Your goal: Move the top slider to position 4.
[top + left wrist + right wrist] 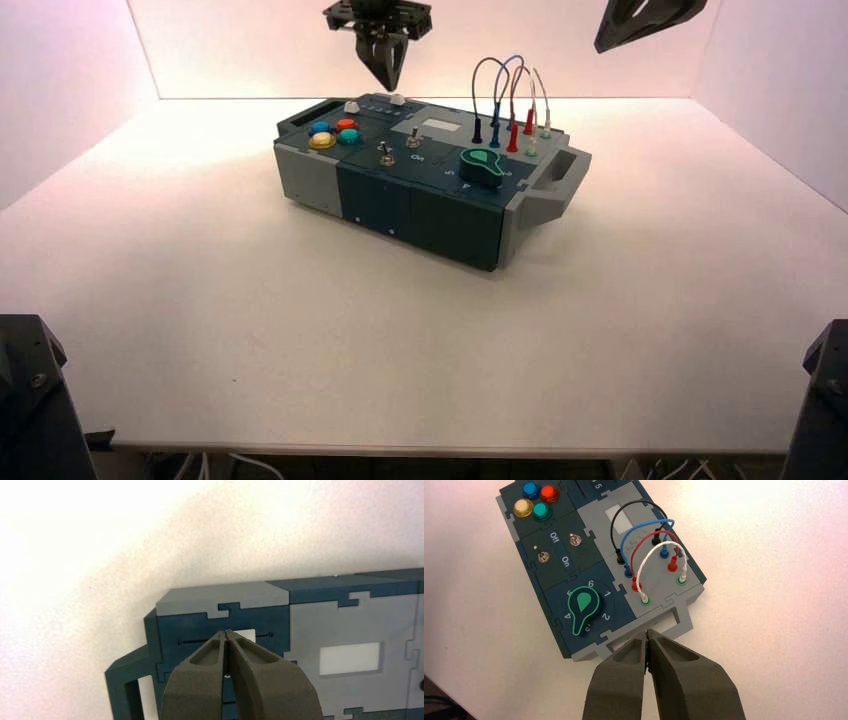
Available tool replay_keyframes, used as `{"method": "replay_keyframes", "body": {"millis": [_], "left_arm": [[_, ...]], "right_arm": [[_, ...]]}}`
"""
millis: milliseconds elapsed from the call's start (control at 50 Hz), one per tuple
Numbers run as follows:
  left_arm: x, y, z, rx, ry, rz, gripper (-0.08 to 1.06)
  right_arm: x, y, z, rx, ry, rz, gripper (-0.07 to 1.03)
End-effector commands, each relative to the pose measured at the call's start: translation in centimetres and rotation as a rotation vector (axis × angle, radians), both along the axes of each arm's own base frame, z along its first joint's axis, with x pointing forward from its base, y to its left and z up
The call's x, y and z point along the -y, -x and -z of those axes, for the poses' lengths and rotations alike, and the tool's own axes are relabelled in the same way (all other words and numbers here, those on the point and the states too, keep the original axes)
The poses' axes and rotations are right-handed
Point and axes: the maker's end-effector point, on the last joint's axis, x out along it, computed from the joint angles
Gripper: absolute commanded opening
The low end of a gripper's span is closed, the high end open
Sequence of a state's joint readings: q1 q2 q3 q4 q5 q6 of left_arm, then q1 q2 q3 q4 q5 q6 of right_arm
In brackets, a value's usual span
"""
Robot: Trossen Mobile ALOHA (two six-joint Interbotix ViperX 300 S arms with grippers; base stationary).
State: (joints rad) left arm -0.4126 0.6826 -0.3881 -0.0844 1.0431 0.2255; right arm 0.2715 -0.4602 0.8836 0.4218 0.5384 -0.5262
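Table [300, 330]: white, the box [420, 205] sits on it, turned a bit.
Buttons [333, 132]: blue, red, yellow and teal, at the box's left end.
Top slider [397, 99]: small white knob on the box's far edge, right of a duller white knob [352, 106].
Left gripper [386, 72]: hangs just above the top slider, jaws together.
Green knob [583, 605]: near the box's right end.
Wires [649, 540]: black, blue, red, white loops.
Right gripper [647, 639]: up high past the box's handle end, jaws together.

The left gripper [386, 78] hangs above the box's far edge with open air around its pressed-together fingers [210, 665] and nothing between them and the top slider [398, 99]. Right of it, the looped wires [505, 95] rise as the tallest obstacle, while the tabletop [300, 330] around the box lies open.
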Motion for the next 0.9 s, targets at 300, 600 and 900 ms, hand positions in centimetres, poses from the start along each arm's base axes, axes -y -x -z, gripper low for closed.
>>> {"method": "replay_keyframes", "body": {"millis": [300,600,900], "left_arm": [[0.3,0.9,-5.8,0.077,0.038,0.008,-0.03],[-0.5,3.3,-6.8,0.103,0.051,0.006,-0.03],[-2.1,7.5,-8.8,0.147,0.085,-0.005,-0.03]], "right_arm": [[-0.1,-0.4,-1.1,0.036,-0.007,-0.002,-0.02],[-0.1,-0.2,-0.8,0.029,-0.007,0.001,-0.02],[0.1,-0.4,-0.4,0.042,-0.01,0.021,-0.02]]}}
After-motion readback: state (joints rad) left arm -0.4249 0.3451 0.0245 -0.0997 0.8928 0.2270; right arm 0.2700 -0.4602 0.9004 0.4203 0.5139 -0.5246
